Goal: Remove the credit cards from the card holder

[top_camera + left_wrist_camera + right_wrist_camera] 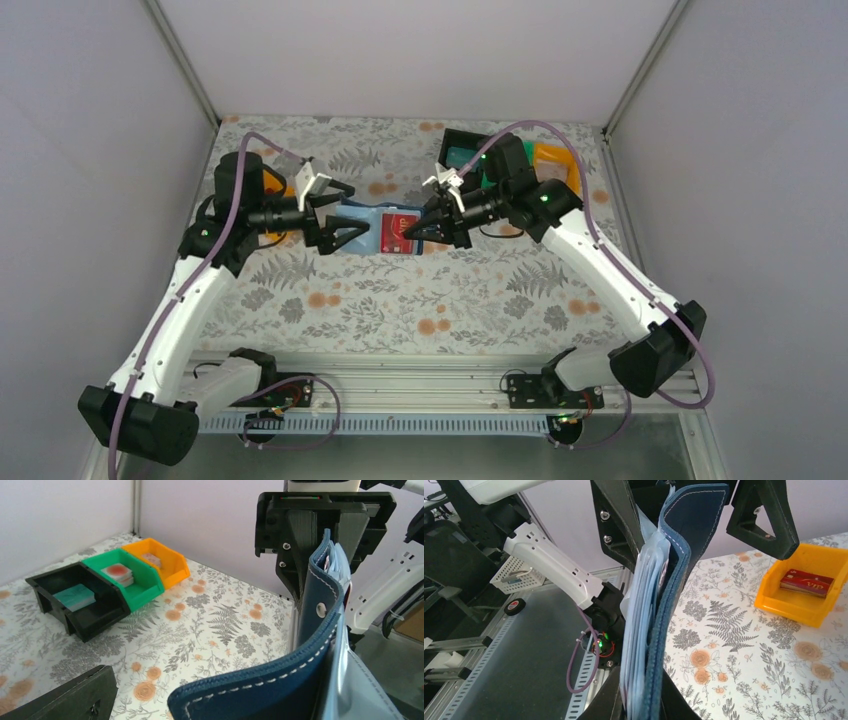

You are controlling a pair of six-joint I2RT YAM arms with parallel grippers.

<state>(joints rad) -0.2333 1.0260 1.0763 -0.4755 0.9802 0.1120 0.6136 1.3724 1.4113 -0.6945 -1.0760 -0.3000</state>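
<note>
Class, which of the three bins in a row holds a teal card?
The black bin, at the row's end; the green bin and orange bin hold pale cards.

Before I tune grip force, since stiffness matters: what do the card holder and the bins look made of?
Card holder: navy leather or faux leather, matte, with white edge stitching; its pale blue pockets look like thin soft plastic. Black bin, green bin, orange bin: rigid moulded plastic, slight sheen, smooth walls.
</note>
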